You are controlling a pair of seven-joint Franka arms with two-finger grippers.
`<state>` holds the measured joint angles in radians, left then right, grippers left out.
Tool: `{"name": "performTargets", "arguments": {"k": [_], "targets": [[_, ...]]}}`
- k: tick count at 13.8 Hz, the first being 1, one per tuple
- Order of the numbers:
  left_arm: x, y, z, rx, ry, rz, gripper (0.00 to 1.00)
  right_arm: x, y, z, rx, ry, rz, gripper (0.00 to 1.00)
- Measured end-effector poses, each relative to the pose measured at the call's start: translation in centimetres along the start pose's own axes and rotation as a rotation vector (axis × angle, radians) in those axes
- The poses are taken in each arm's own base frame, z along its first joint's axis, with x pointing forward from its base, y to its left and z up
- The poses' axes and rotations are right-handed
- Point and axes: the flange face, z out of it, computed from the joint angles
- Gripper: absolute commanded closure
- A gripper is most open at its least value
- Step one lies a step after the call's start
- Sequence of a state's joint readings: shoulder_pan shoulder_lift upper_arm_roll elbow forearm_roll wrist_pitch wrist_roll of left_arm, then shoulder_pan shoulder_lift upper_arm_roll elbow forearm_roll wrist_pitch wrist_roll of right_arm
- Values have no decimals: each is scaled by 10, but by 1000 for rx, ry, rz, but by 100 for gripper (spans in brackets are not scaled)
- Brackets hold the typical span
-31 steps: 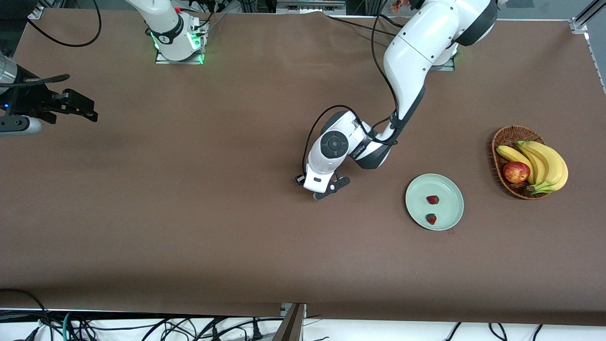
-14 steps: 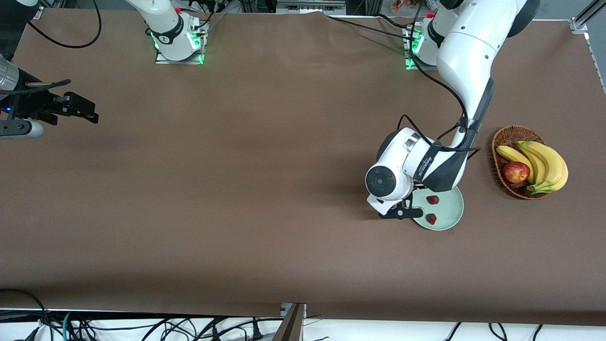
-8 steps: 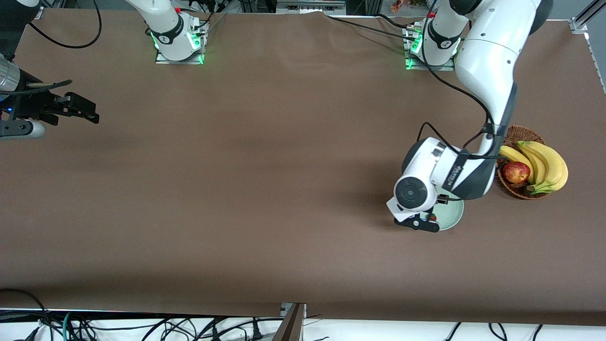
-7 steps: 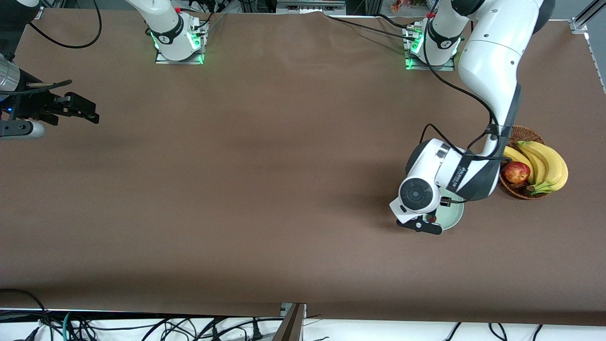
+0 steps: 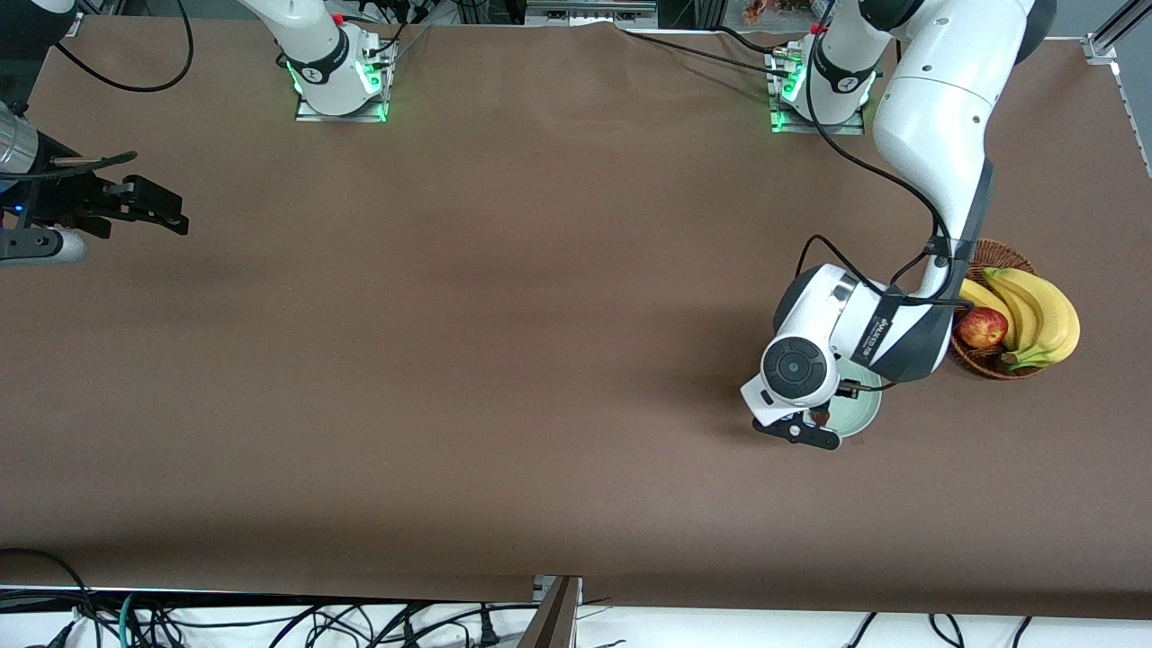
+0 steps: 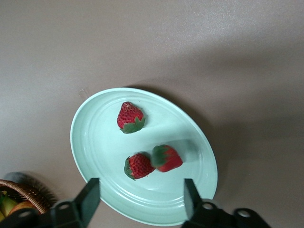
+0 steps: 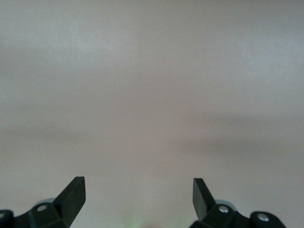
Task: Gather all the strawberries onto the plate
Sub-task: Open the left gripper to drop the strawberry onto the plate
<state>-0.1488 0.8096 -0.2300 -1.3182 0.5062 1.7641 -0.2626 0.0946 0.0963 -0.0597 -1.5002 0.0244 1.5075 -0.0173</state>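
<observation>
Change: since the earliest picture the left arm has swung from mid-counter to the plate; the plate held two berries then and holds three in the left wrist view.
Left pincer: over the plate, fingers spread wide with nothing between them.
Plate: pale mint green, round and shallow, flat on the counter toward the left arm's end; in the front view largely covered by the left arm's wrist, with only a crescent showing.
Strawberries, count: three, all inside the plate.
Strawberry, single: lies apart from the other two, green cap at one end.
Strawberry, pair, first: touching its neighbour.
Strawberry, pair, second: slightly blurred, cap turned toward the first.
Front-view berry detail: only a sliver of red shows by the pincer; which berry it is cannot be told.
Right pincer: hangs over the counter at the right arm's end, well apart from the plate; fingers parted, holding nothing; this arm waits.
Basket: brown wicker, near the plate, closer to the left arm's end of the counter.
Basket contents: bananas and a red apple.
</observation>
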Motion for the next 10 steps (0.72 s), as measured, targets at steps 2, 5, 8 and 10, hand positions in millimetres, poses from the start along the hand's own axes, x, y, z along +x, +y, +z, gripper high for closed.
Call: {"name": "performTargets", "arguments": {"k": [2,5,8,10], "targets": [[1,-2,-2,-1,5,-4,0,0,0,0,0,0,0,0],[-4,-15,-38,-12,42,-30,0,0,0,0,-1,0,0,0],[-39,-53,-120,-128,57,-113,0,0,0,0,-1,0,0,0],[-73,-102,-168,-188,70,-151,0,0,0,0,-1,1,0,0]]}}
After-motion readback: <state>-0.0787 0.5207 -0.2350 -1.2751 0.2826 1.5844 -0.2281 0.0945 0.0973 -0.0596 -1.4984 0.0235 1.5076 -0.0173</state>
